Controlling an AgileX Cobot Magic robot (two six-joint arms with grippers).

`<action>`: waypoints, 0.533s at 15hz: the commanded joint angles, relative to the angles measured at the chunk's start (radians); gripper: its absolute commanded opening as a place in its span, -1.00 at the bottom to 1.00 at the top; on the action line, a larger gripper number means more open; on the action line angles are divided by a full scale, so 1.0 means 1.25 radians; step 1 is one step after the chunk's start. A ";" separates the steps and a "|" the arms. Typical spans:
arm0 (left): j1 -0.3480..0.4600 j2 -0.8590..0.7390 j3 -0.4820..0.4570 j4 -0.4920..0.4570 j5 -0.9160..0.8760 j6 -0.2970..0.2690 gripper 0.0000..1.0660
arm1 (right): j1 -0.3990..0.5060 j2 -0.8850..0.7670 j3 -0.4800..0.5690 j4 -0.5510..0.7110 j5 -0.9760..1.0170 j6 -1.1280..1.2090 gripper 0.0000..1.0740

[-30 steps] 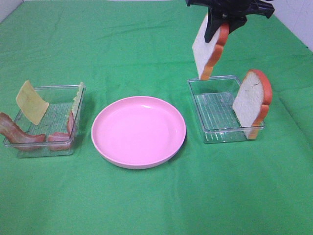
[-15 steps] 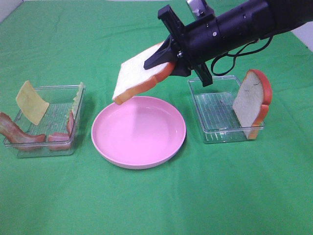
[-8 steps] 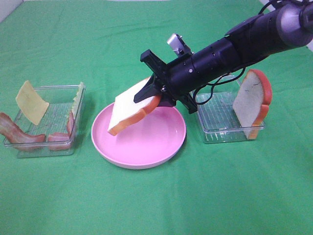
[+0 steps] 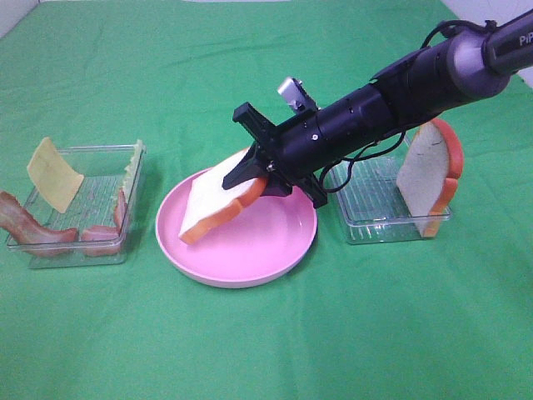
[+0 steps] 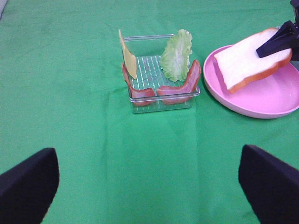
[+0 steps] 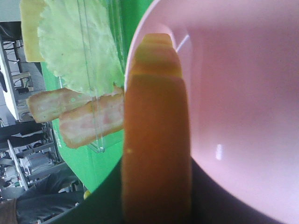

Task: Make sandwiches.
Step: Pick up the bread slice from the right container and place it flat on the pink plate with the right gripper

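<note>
Right claw is clenching one bread slice by its crust, holding it tilted over the pink plate, low corner down at the plate floor (contact unclear). Left claw is hanging released above the green desk, near the fillings tray.

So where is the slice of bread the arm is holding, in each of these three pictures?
Exterior high: the bread slice hangs tilted over the left part of the pink plate, near the picture's middle.
Left wrist: the bread slice shows its white face over the pink plate, beside the filling tray.
Right wrist: only its orange-brown crust, close up, in front of the pink plate.
Shared landmark: the pink plate.
</note>
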 commanded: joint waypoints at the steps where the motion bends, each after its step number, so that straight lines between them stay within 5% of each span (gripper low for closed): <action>1: -0.004 -0.014 0.003 -0.002 -0.003 -0.002 0.83 | 0.000 0.003 -0.006 -0.006 0.016 -0.015 -1.00; 6: -0.004 -0.014 0.003 -0.002 -0.003 -0.002 0.83 | 0.000 0.003 -0.006 -0.022 0.012 -0.014 -1.00; 8: -0.004 -0.014 0.003 -0.002 -0.003 -0.002 0.83 | 0.000 0.003 -0.006 -0.028 0.009 -0.012 -0.81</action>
